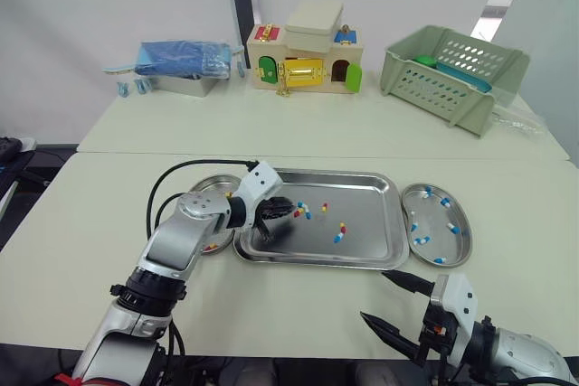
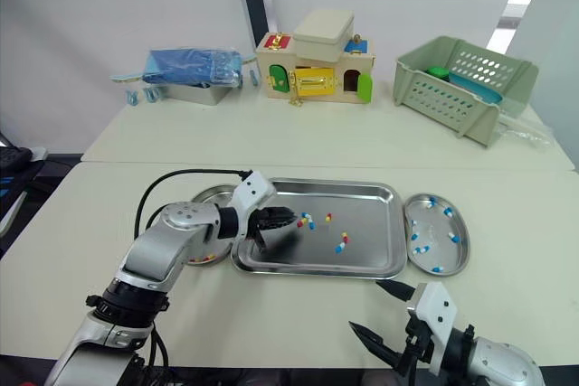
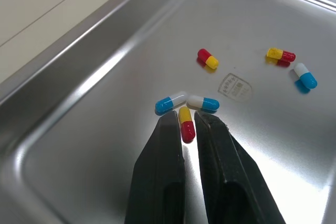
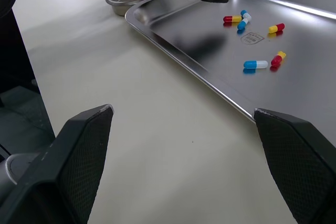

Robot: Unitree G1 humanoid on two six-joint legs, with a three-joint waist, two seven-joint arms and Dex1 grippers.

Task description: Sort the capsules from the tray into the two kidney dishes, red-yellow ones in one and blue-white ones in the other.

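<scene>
The steel tray (image 1: 366,246) lies mid-table and holds a few loose capsules. My left gripper (image 3: 188,121) is low over the tray's left part, its fingers a narrow gap apart. A red-yellow capsule (image 3: 185,123) lies on the tray between the tips, touching two blue-white capsules (image 3: 202,103). More red-yellow capsules (image 3: 207,59) lie further along the tray. The left kidney dish (image 1: 206,187) holds red-yellow capsules. The right kidney dish (image 1: 432,221) holds several blue-white ones. My right gripper (image 1: 391,305) hovers open near the table's front edge, holding nothing.
At the back of the table stand a wooden toy house (image 1: 306,61), a green plastic basket (image 1: 452,74) and a metal box with a blue bag (image 1: 181,61). A black cable (image 1: 181,174) loops from my left arm over the left dish.
</scene>
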